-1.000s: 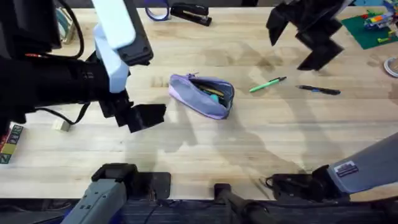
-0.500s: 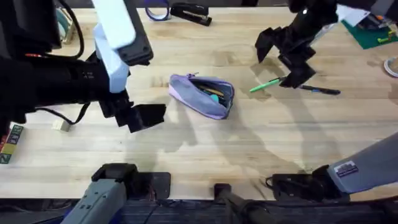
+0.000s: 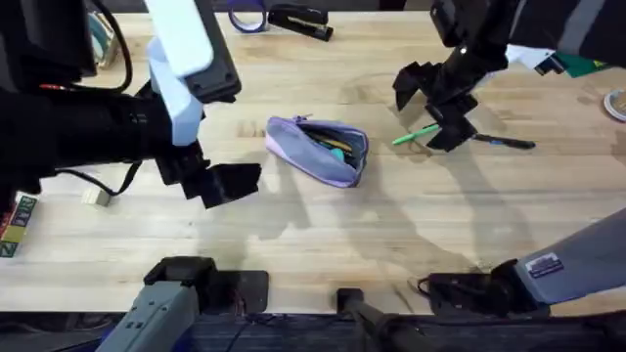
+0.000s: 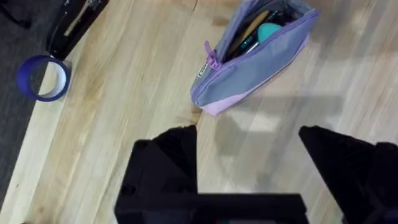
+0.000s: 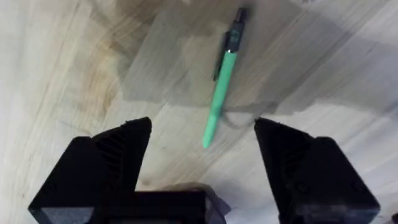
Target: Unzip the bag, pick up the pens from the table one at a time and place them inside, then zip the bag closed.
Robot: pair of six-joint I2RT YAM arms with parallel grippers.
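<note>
lavender fabric gapes along the top of the bag [image 3: 318,149], so you have the zipper already run back and the mouth facing up, with a teal item and other contents showing inside from the left wrist view [image 4: 252,53]. that open mouth is why the bag lies where it does, mid table [image 3: 323,235], between your two arms and within reach of either. your left gripper [image 3: 217,183] hangs just beside the bag's near end with its fingers spread wide and nothing between them; i judge it is parked there to steady the bag or be ready for the zip. your right gripper [image 3: 431,106] is low over the green pen [image 3: 421,133], fingers splayed to either side of it so the barrel runs up through the gap in the right wrist view [image 5: 222,81], not yet pinched. the dark pen [image 3: 501,142] lies just beyond the green one, apart from it, which leaves you room to close on one at a time. judging from this, the green pen pickup is the step in hand; line the fingers across the barrel before you squeeze, since a thin round pen will likely roll
</note>
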